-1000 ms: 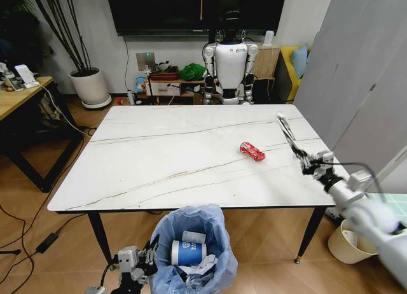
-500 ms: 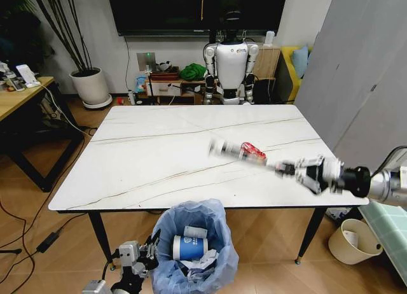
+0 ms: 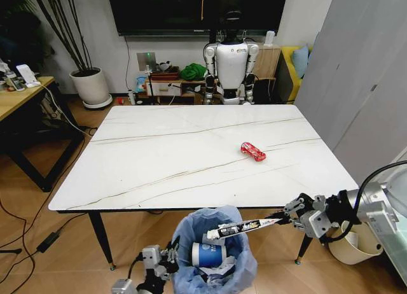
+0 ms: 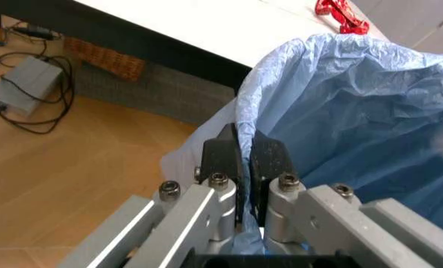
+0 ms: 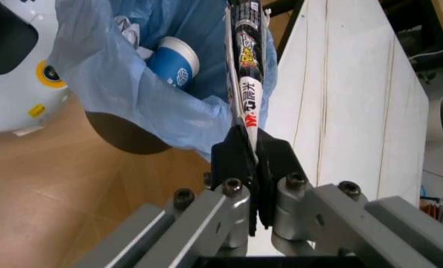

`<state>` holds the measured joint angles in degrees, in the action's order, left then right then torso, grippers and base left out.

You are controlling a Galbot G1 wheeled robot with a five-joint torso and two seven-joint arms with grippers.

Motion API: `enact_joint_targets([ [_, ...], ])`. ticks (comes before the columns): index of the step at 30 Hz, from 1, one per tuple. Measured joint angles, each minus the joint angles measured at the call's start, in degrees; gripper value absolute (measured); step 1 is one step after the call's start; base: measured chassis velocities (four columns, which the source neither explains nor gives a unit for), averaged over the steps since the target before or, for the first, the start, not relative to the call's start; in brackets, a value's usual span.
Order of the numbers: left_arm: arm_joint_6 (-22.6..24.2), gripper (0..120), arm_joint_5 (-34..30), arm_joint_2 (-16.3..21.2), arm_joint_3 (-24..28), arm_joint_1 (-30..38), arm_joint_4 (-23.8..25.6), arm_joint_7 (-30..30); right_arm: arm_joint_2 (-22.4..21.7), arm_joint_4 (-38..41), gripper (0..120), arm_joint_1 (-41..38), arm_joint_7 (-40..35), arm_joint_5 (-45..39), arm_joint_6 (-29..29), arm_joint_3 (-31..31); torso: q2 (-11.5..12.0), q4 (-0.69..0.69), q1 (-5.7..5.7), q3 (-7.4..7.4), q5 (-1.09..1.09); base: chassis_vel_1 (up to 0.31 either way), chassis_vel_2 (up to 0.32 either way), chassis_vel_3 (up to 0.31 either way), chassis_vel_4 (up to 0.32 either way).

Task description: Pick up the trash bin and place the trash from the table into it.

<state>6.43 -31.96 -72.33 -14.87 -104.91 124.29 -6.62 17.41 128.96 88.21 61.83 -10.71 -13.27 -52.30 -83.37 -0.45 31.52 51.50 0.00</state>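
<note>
The trash bin (image 3: 214, 256) is held off the near table (image 3: 159, 154) edge, its blue bag rim pinched by the closed left gripper (image 4: 245, 146). A black-and-white sachet (image 3: 240, 228) is clamped in the closed right gripper (image 5: 253, 149), stretched over the bin mouth. A paper cup (image 3: 205, 254) lies inside. A red wrapper (image 3: 252, 151) is left on the table.

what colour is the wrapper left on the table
Red wrapper, clearest in the head view.
</note>
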Motion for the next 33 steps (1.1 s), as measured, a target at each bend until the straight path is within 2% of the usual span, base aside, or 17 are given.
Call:
enact_joint_targets([
  [10, 0.4, 0, -0.1, -0.1, 0.1, -0.2, 0.0, -0.1, 1.1, 0.6, 0, 0.0, -0.5, -0.4, -0.9, 3.4, 0.0, 0.00, 0.00, 0.00, 0.00, 0.000, 0.000, 0.000, 0.000],
  [11, 0.4, 0, -0.1, -0.1, 0.0, -0.4, 0.1, -0.1, 1.3, 0.5, 5, -0.2, -0.5, -1.0, -1.0, 4.2, 0.0, 0.00, 0.00, 0.00, 0.00, 0.000, 0.000, 0.000, 0.000],
  [12, 0.4, 0, -0.1, -0.1, 0.0, -0.4, 0.1, -0.1, 1.3, 0.5, 5, -0.2, -0.5, -1.0, -1.0, 4.2, 0.0, 0.00, 0.00, 0.00, 0.00, 0.000, 0.000, 0.000, 0.000],
  [15, 0.6, 0, 0.0, -0.6, -0.2, -0.4, 0.2, -0.1, 2.0, 0.0, 20, -1.9, -0.5, -2.0, -1.6, 7.6, 0.0, 0.00, 0.00, 0.00, 0.01, 0.000, 0.000, 0.000, 0.000],
  [16, 0.6, 0, 0.0, -0.6, -0.2, -0.4, 0.2, -0.1, 2.0, 0.0, 20, -1.9, -0.5, -2.0, -1.6, 7.6, 0.0, 0.00, 0.00, 0.00, 0.01, 0.000, 0.000, 0.000, 0.000],
  [17, 0.8, 0, 0.5, -1.2, 0.0, -0.2, 0.2, -0.2, 2.1, 0.0, 32, -2.4, -0.8, -2.1, -1.7, 8.9, 0.0, 0.00, 0.00, 0.00, 0.00, 0.000, 0.000, 0.000, 0.000],
  [19, 0.8, 0, 0.7, -1.8, 0.2, -0.2, 0.2, -0.2, 2.1, -0.2, 45, -2.9, -1.0, -2.2, -1.9, 9.8, 0.0, 0.00, 0.00, 0.00, 0.00, 0.000, 0.000, 0.000, 0.000],
  [21, 0.8, 0, 0.8, -1.9, 0.3, -0.2, 0.2, -0.2, 2.1, -0.3, 46, -3.2, -1.0, -2.2, -2.0, 10.1, 0.0, 0.00, 0.00, 0.00, 0.00, 0.000, 0.000, 0.000, 0.000],
  [23, 0.8, 0, 1.1, -2.3, 0.3, -0.4, 0.1, -0.2, 2.1, -0.5, 58, -3.7, -1.2, -2.6, -2.1, 10.9, 0.0, 0.00, 0.01, 0.00, 0.00, 0.000, 0.000, 0.000, 0.000],
  [24, 0.8, 0, 1.1, -2.3, 0.3, -0.4, 0.1, -0.2, 2.1, -0.5, 58, -3.7, -1.2, -2.6, -2.1, 10.9, 0.0, 0.00, 0.01, 0.00, 0.00, 0.000, 0.000, 0.000, 0.000],
  [26, 0.8, 0, 1.3, -2.4, 0.1, -0.6, 0.2, -0.2, 2.3, -0.8, 67, -3.8, -2.0, -3.6, -2.1, 11.4, 0.0, 0.00, 0.01, 0.00, -0.01, 0.000, 0.000, 0.000, 0.000],
  [27, 0.8, 0, 1.5, -2.5, -0.1, -1.0, 0.4, -0.2, 2.8, -1.1, 73, -3.8, -3.2, -4.8, -1.8, 11.9, 0.0, 0.00, 0.01, 0.00, -0.01, 0.000, 0.000, 0.000, 0.000],
  [29, 0.8, 0, 1.6, -2.5, -0.3, -1.4, 0.5, -0.2, 3.4, -1.5, 77, -4.0, -4.8, -6.1, -1.4, 12.3, 0.0, 0.00, 0.01, 0.00, -0.01, 0.000, 0.000, 0.000, 0.000],
  [31, 0.6, 0, 2.2, -2.5, -0.8, -2.7, 1.0, 0.0, 5.1, -3.2, 88, -5.0, -12.0, -11.4, 0.1, 14.7, 0.0, 0.00, 0.01, 0.00, -0.01, 0.000, 0.000, 0.000, 0.000],
  [32, 0.5, 0, 2.4, -2.4, -1.1, -3.2, 1.2, 0.1, 5.6, -4.0, 90, -5.4, -15.1, -13.5, 0.6, 15.8, 0.0, 0.00, 0.01, 0.00, 0.00, 0.000, 0.000, 0.000, 0.000],
  [33, 0.5, 0, 2.4, -2.4, -1.1, -3.2, 1.2, 0.1, 5.6, -4.0, 90, -5.4, -15.1, -13.5, 0.6, 15.8, 0.0, 0.00, 0.01, 0.00, 0.00, 0.000, 0.000, 0.000, 0.000],
])
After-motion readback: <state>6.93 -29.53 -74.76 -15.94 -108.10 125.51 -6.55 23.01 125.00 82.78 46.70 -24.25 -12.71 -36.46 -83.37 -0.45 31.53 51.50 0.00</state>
